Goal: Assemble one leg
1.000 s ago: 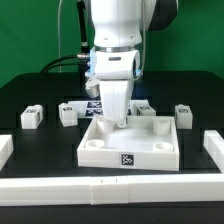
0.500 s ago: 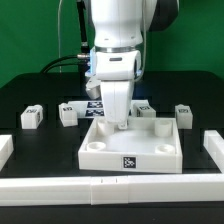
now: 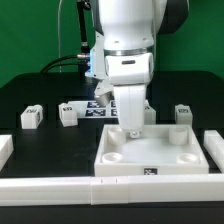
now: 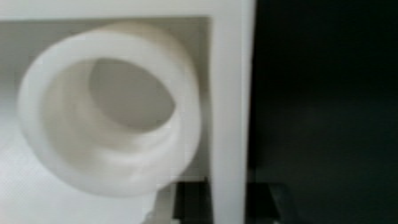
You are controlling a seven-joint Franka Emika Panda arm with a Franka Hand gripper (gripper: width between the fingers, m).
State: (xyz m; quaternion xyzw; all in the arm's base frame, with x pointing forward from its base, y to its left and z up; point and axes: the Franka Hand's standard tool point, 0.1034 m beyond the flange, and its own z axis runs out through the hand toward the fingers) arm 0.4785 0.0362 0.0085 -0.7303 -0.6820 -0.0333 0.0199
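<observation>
No leg (image 3: 68, 114) is in the panel (image 3: 150, 152) yet, so the job looks barely begun. 4 sit behind it: 2 at exterior view's left, 2 at its right. The claw (image 3: 133, 130) is low on the panel; can't tell if it's pinching.

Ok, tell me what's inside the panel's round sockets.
The three sockets in plain sight on the panel look empty. The gripper covers the far one on the exterior view's left, but the wrist view shows it's empty too.

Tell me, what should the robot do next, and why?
Probably keep moving the panel right, into the corner of the white frame. The jaws sit low at the panel's far edge, and the panel has been sliding right, toward that corner.
</observation>
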